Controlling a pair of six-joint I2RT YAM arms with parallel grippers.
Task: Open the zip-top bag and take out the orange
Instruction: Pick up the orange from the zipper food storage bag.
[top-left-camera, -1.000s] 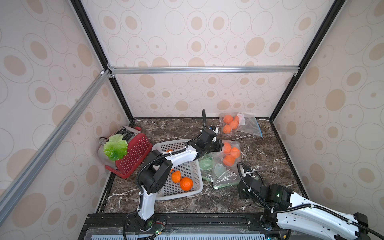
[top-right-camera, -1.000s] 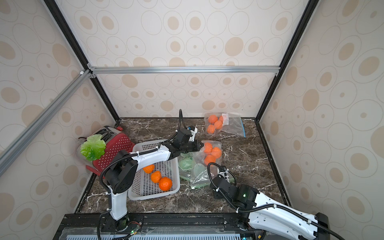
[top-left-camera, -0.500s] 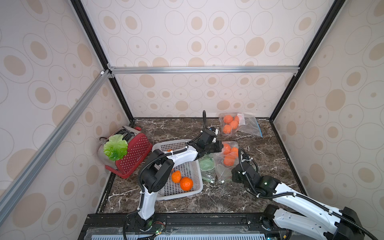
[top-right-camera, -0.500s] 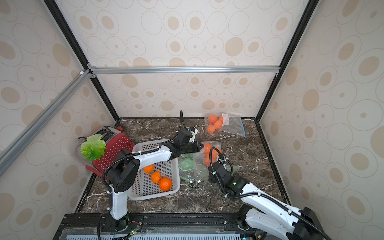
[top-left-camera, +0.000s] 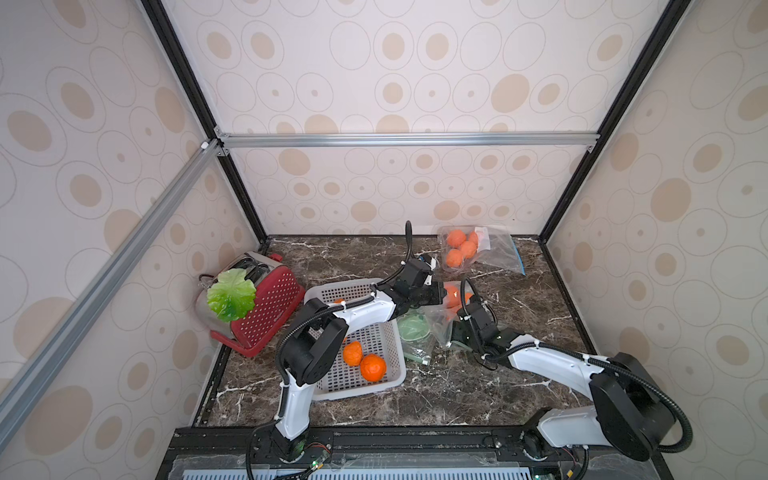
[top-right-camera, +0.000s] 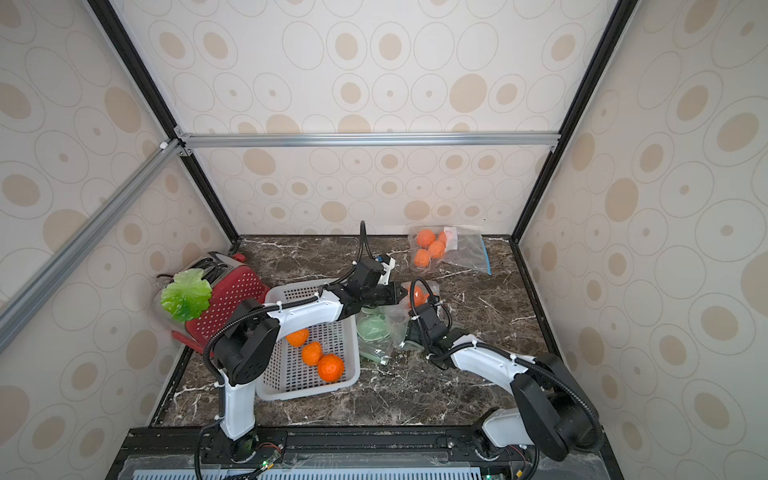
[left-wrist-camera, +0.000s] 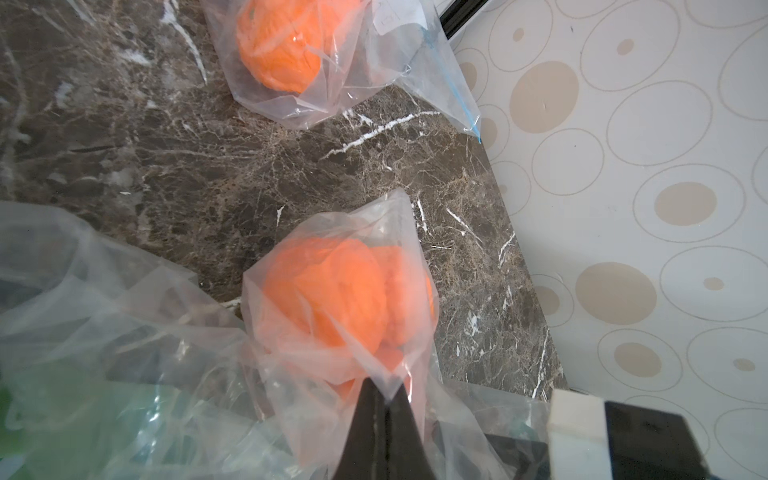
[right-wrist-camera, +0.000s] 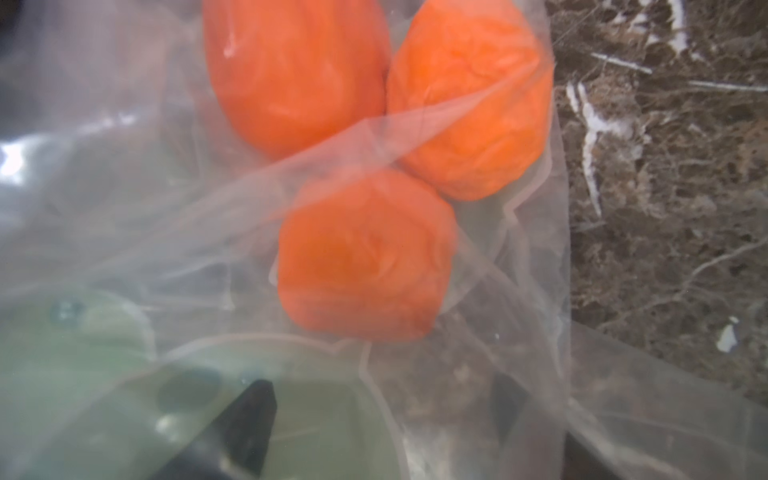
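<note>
Marble (right-wrist-camera: 665, 208): orange (right-wrist-camera: 365, 257) (in bag (right-wrist-camera: 528, 282)) near right pincer (right-wrist-camera: 382, 386).

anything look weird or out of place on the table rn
Yes: a green leaf is draped over the red toaster at the left edge of the table, by the wall. That is an odd spot for a leaf. The toaster itself seems to lean rather than stand square. Nothing looks spilled.

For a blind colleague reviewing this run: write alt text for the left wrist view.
The left gripper, shut, pinches a fold of a clear zip-top bag holding oranges, with the dark marble table behind. A second bag of oranges lies farther off, near a patterned wall.
</note>
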